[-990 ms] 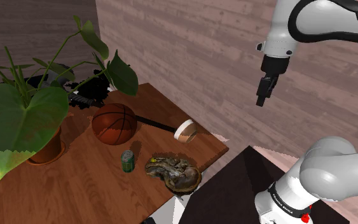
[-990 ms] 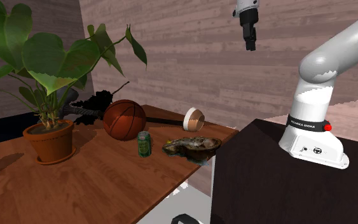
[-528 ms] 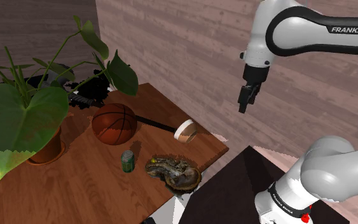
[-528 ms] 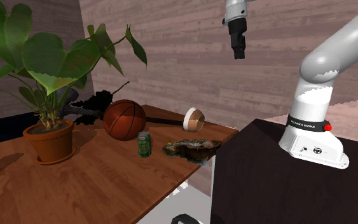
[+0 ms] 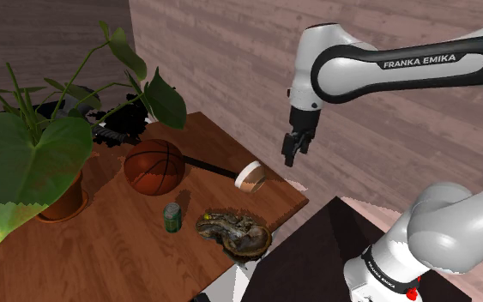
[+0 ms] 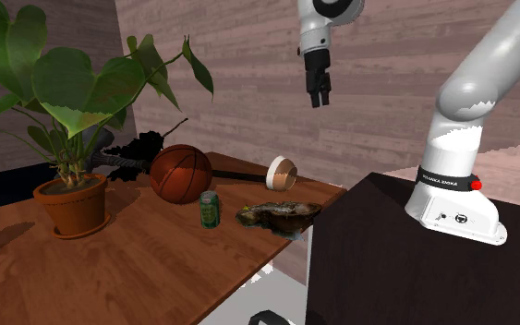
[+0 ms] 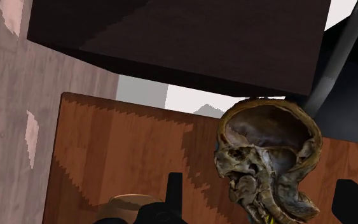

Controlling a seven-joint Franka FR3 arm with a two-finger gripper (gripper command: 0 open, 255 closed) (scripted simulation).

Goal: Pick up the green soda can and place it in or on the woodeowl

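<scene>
A small green soda can (image 5: 172,217) (image 6: 209,209) stands upright on the wooden table (image 5: 111,249), in front of the basketball. Just beside it, near the table's edge by the stand, lies a mottled brown anatomical model of a head cut in half. My black gripper (image 5: 292,153) (image 6: 320,92) (image 7: 264,184) hangs high in the air over the table's corner, well above and apart from the can and head model. Its fingers stand apart and hold nothing.
An orange basketball (image 5: 154,167) sits behind the can. A tan cup (image 5: 250,176) lies on its side near the table's far edge. A large potted plant (image 5: 59,197) fills the shoulder view's left. The dark stand (image 5: 316,257) borders the table's end.
The arm has swung toward the shoulder view's left and come lower, bringing the gripper from beyond the table to above its corner. The can and head model have not moved.
</scene>
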